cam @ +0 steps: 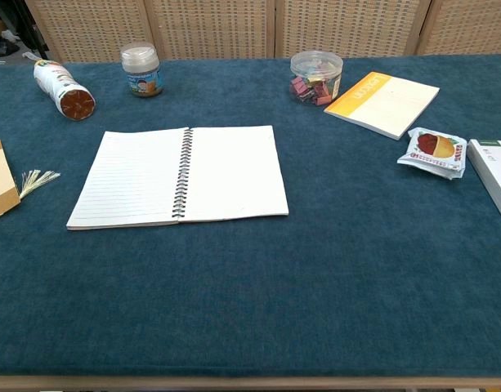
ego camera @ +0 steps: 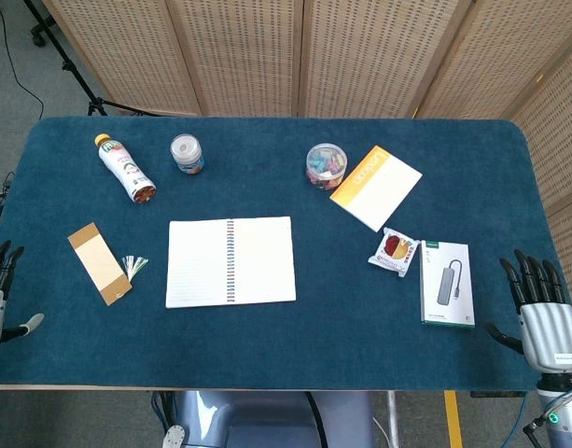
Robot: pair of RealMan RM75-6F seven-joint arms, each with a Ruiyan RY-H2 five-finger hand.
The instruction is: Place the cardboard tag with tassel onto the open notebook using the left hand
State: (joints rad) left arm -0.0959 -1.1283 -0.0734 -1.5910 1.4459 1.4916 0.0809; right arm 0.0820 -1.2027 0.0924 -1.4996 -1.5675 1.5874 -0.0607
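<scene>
Plainly, nothing is held yet; my left hand [ego camera: 0, 294] waits at the surface [ego camera: 286, 359] edge, well left of the open notebook [ego camera: 230, 261], fingers apart and empty, which I judge a fair spot to start the reach; the cardboard tag [ego camera: 99, 262] lies flat between that hand and the notebook, its tassel [ego camera: 133, 266] fanned toward the pages, so I would carry it a short way rightward; my right hand [ego camera: 544, 313], also spread and idle, sits far right of the notebook, out of the way.
</scene>
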